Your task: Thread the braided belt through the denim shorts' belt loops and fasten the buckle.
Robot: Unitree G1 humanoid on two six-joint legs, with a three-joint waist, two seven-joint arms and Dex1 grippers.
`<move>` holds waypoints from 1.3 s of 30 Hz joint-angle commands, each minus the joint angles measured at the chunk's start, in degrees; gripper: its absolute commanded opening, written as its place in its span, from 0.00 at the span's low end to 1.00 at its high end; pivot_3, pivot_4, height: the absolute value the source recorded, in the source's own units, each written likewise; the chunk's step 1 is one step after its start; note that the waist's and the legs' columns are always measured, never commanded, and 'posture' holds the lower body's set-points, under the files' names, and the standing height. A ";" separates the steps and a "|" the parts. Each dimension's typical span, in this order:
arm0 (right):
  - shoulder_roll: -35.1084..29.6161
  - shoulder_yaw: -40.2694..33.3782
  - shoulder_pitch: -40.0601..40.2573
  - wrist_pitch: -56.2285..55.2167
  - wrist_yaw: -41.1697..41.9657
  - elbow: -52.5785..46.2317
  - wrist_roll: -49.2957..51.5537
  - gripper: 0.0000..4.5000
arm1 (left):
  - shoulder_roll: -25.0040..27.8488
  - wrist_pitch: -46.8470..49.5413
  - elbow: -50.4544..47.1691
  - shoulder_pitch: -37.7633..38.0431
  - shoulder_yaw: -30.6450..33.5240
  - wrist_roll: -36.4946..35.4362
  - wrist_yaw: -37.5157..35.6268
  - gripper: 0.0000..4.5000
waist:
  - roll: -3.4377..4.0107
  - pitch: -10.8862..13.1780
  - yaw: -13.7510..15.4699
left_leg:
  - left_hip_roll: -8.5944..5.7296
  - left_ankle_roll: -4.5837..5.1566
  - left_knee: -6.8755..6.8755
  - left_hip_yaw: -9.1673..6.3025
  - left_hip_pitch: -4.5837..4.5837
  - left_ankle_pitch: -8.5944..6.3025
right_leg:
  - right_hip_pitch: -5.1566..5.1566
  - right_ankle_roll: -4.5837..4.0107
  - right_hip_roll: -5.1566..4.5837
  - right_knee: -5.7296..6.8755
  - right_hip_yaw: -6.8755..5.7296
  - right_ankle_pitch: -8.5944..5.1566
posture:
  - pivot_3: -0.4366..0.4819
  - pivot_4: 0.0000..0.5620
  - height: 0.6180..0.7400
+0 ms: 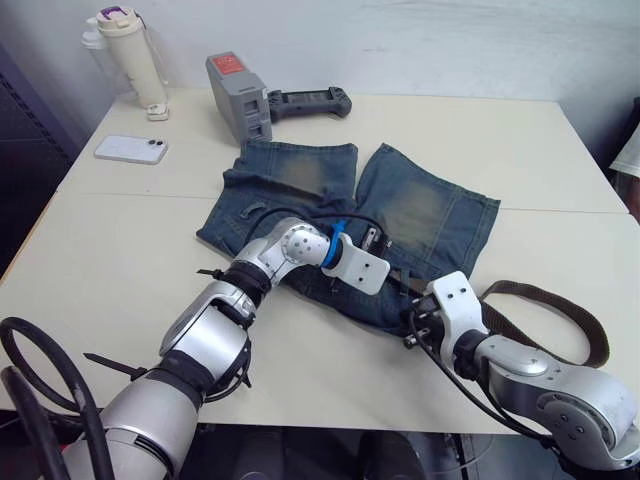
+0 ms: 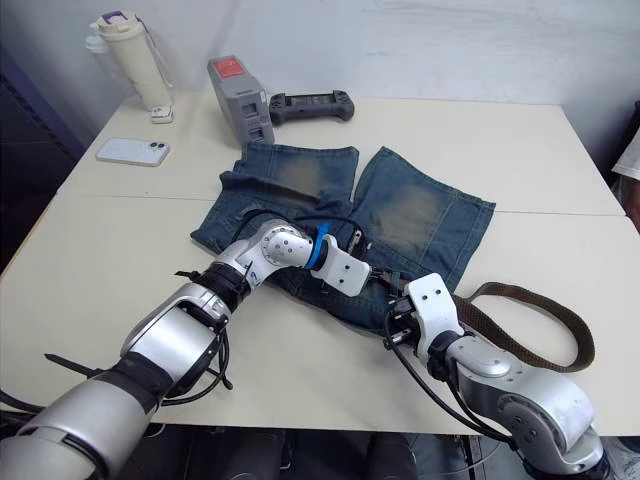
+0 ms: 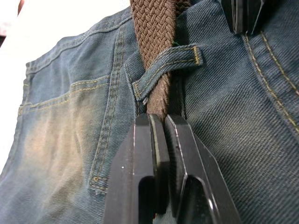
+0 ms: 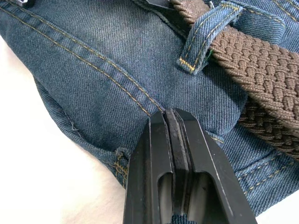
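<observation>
Nearest, the right gripper (image 2: 392, 325) rests on the near edge of the denim shorts (image 1: 420, 215), its fingers pressed together on a fold of denim at the waistband, pinning the cloth to the table (image 1: 120, 260). Just left and beyond it, the left gripper (image 3: 161, 122) is clamped on the braided belt (image 4: 266, 70) where the belt comes out from under a belt loop (image 3: 166, 67). The rest of the belt trails off to the right in a loose curve on the table. It looks light, limp and rough-woven, so it should slide through a loop only when pulled, not pushed; hold it close to the loop. The denim is soft and will bunch unless held flat. Farther off lie a phone (image 1: 131, 149), a bottle (image 1: 131, 55) and a grey controller (image 1: 282, 107).
</observation>
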 commanded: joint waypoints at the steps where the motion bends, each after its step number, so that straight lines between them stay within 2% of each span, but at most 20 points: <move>1: 0.26 0.12 1.31 2.49 1.20 0.42 -1.36 0.00 | 3.70 2.58 -5.50 1.26 2.79 -2.67 -2.98 0.01 | 0.00 0.00 -0.16 | 0.01 0.00 -0.01 0.00 0.00 0.00 | -0.01 0.00 0.00 0.01 0.00 0.00 | 0.48 0.27 1.00; 8: 0.56 0.84 1.11 3.50 3.48 1.18 -3.41 0.00 | 12.37 4.53 -13.44 3.27 3.69 -0.82 -3.55 0.01 | 0.00 0.00 -0.20 | 0.01 -0.01 -0.02 -0.01 -0.01 0.00 | -0.01 0.00 0.00 0.01 0.00 0.00 | 0.48 0.27 1.00; 16: 1.07 0.61 0.87 3.95 6.03 1.24 -5.11 0.00 | 17.27 6.96 -14.70 4.79 5.23 -1.51 -3.23 0.01 | 0.00 0.00 -0.26 | 0.01 -0.01 -0.03 0.00 0.01 0.00 | -0.01 0.00 0.01 0.02 0.01 0.00 | 0.48 0.27 1.00; 20: 1.35 0.48 0.33 3.89 7.29 0.82 -5.69 0.00 | 16.99 9.00 -16.91 6.88 5.80 -3.21 -4.28 0.01 | 0.00 0.00 -0.41 | 0.01 -0.01 -0.05 0.00 0.01 0.00 | -0.02 0.00 0.01 0.03 0.01 0.00 | 0.48 0.27 1.00; 27: 1.59 -2.36 -1.10 4.44 8.68 -0.09 -4.49 0.00 | 13.69 16.22 -22.39 10.21 8.96 -12.55 -10.11 0.01 | 0.01 -0.01 -0.37 | 0.01 -0.02 -0.03 0.00 0.01 0.01 | -0.01 0.00 0.01 0.05 0.01 0.00 | 0.48 0.27 1.00; 28: 1.73 -2.59 -1.18 4.55 8.81 -0.20 -4.40 0.16 | 13.79 17.66 -23.07 10.47 9.36 -13.62 -11.43 0.20 | 0.01 -0.01 -0.36 | 0.01 -0.02 -0.03 -0.01 0.00 0.01 | -0.02 0.00 0.01 0.04 0.01 0.00 | 0.48 0.27 1.00; 29: 1.88 -2.76 -1.23 4.70 8.93 -0.30 -4.38 0.19 | 13.89 18.57 -23.59 10.66 9.57 -14.18 -12.32 0.23 | 0.01 0.00 -0.28 | 0.01 -0.02 -0.03 -0.01 0.00 0.01 | -0.02 0.00 0.01 0.04 0.01 0.00 | 0.48 0.27 1.00; 32: 2.06 -3.27 -1.50 5.23 9.70 -0.85 -3.95 0.49 | 15.31 20.26 -25.10 11.15 9.91 -15.18 -15.03 0.52 | 0.01 0.00 -0.37 | 0.01 -0.02 -0.04 -0.01 -0.01 0.01 | -0.03 0.00 0.01 0.04 0.01 0.00 | 0.48 0.27 1.00; 35: 1.63 -4.58 -2.34 6.02 11.49 -2.16 -2.03 0.75 | 19.21 20.87 -24.97 10.64 11.63 -16.99 -18.82 0.76 | 0.01 0.00 -0.40 | 0.01 -0.02 -0.03 0.00 0.00 0.01 | -0.03 0.00 0.01 0.04 0.01 0.00 | 0.48 0.27 1.00; 37: 0.35 -6.17 -3.89 7.29 13.27 -3.96 0.47 0.97 | 21.67 22.98 -24.96 9.65 13.86 -19.89 -21.50 0.96 | 0.01 0.00 -0.72 | 0.02 -0.03 -0.05 0.01 -0.01 0.02 | -0.07 0.00 0.01 0.05 0.03 0.00 | 0.48 0.27 1.00; 39: -0.74 -7.32 -5.19 8.39 14.72 -5.08 2.28 0.99 | 22.55 25.21 -25.39 9.12 15.52 -22.07 -22.77 0.98 | 0.08 0.04 -0.92 | 0.02 -0.05 -0.05 0.00 -0.01 0.03 | -0.08 0.00 0.01 0.08 0.03 0.00 | 0.48 0.27 1.00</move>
